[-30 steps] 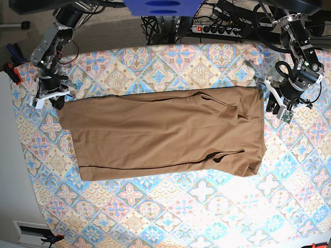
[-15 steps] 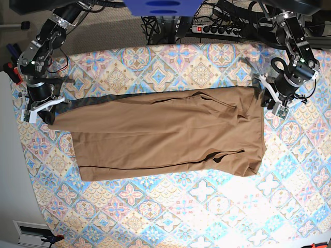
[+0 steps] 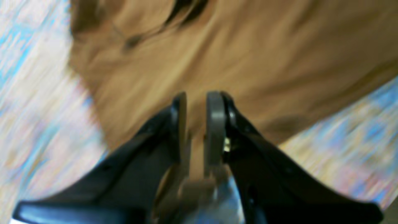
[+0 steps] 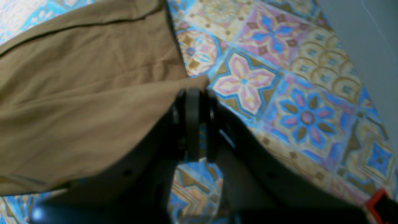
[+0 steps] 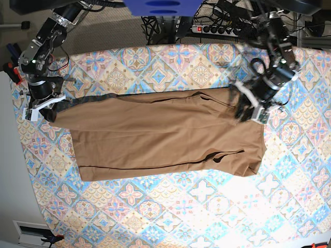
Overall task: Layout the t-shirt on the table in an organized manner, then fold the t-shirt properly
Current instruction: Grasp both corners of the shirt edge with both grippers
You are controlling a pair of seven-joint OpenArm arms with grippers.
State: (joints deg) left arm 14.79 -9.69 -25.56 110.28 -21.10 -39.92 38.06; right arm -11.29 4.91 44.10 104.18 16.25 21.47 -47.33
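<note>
The tan-brown t-shirt (image 5: 165, 134) lies lengthwise across the table (image 5: 155, 206), its sides folded in. My right gripper (image 5: 44, 109) is at the shirt's far left corner. In the right wrist view it (image 4: 193, 93) is shut on that corner of the shirt (image 4: 77, 102), lifted well off the table (image 4: 279, 93). My left gripper (image 5: 247, 109) hovers over the shirt's right end, blurred by motion. In the left wrist view it (image 3: 196, 102) is pinched narrowly with tan fabric (image 3: 248, 62) between the fingers (image 3: 214, 118). The neck tag is hidden.
A power strip (image 5: 217, 29) and cables lie behind the table's far edge. A blue object (image 5: 160, 6) hangs at top centre. A red clamp (image 5: 13, 72) sits off the table's left edge. A red part (image 4: 379, 202) shows at the right wrist view's corner.
My left gripper has swung left from the shirt's right edge onto the shirt, dragging the upper right corner inward. My right gripper pulled the left corner upward, then stayed put.
</note>
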